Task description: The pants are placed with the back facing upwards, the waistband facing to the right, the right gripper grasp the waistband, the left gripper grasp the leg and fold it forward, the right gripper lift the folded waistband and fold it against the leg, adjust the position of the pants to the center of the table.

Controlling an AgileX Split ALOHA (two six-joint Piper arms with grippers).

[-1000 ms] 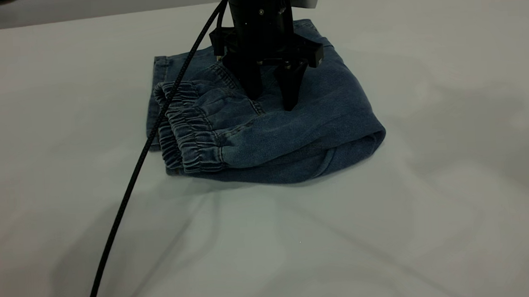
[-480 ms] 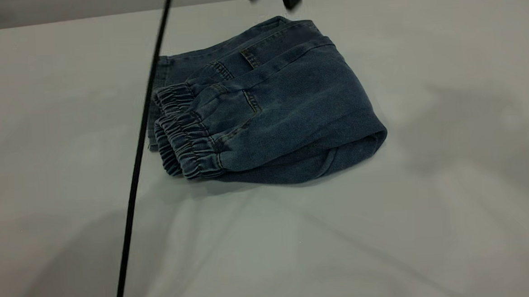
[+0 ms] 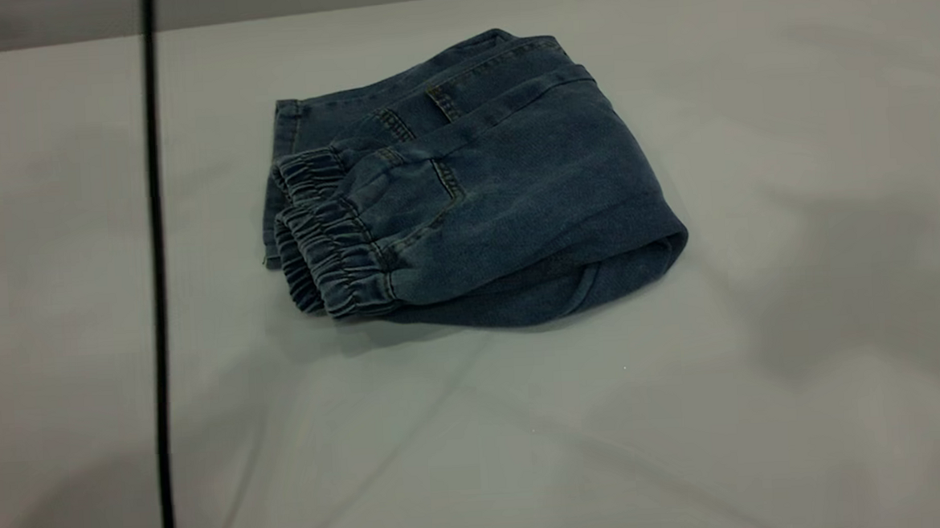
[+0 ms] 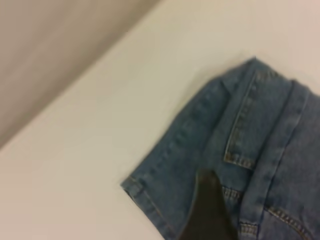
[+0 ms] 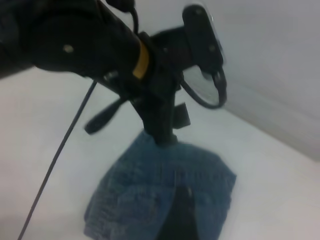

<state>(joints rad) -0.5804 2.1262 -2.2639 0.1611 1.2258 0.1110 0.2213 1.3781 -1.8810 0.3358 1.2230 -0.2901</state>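
The pants (image 3: 514, 189) lie folded into a compact bundle on the table (image 3: 687, 413), slightly behind its middle. The gathered waistband (image 3: 328, 251) rests on top at the bundle's left front, over the leg, whose hem (image 3: 285, 117) peeks out at the back left. Neither gripper appears in the exterior view. In the left wrist view my left gripper (image 4: 207, 212) hangs above the pants (image 4: 260, 150), not touching them. In the right wrist view my right gripper (image 5: 180, 215) is above the pants (image 5: 150, 200). The left arm (image 5: 155, 100) is raised over their far side.
A black cable (image 3: 154, 232) hangs down across the left of the exterior view, well to the left of the pants. The tabletop is plain on all sides of the bundle, with soft shadows at the right and front left.
The arm that stood over the pants with open fingers has lifted out of the exterior view. Its cable has swung to the left. The pants stay folded in place.
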